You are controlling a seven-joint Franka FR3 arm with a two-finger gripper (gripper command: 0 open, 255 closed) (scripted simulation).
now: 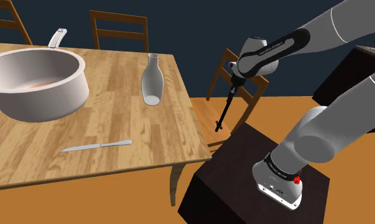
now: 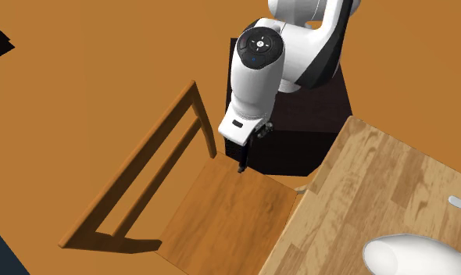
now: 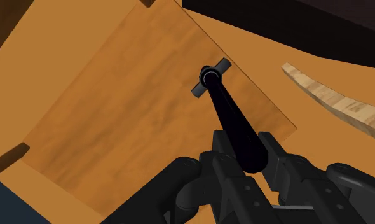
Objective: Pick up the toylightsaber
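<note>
The toy lightsaber [image 3: 229,114] is a thin black rod with a small crosspiece at its far end. My gripper [image 3: 243,162] is shut on its upper end. In the shoulder view the toy lightsaber [image 1: 224,111] hangs down from my gripper [image 1: 234,81], off the table's right edge and above the chair seat. In the second exterior view the rod's tip [image 2: 241,166] pokes out under the hand, a little above the wooden seat [image 2: 221,215].
A wooden chair [image 1: 243,86] stands under the gripper beside the wooden table [image 1: 116,137]. On the table are a large white pot [image 1: 37,79], a pale bottle [image 1: 152,79] and a knife [image 1: 96,146]. The dark stand [image 1: 243,184] sits at lower right.
</note>
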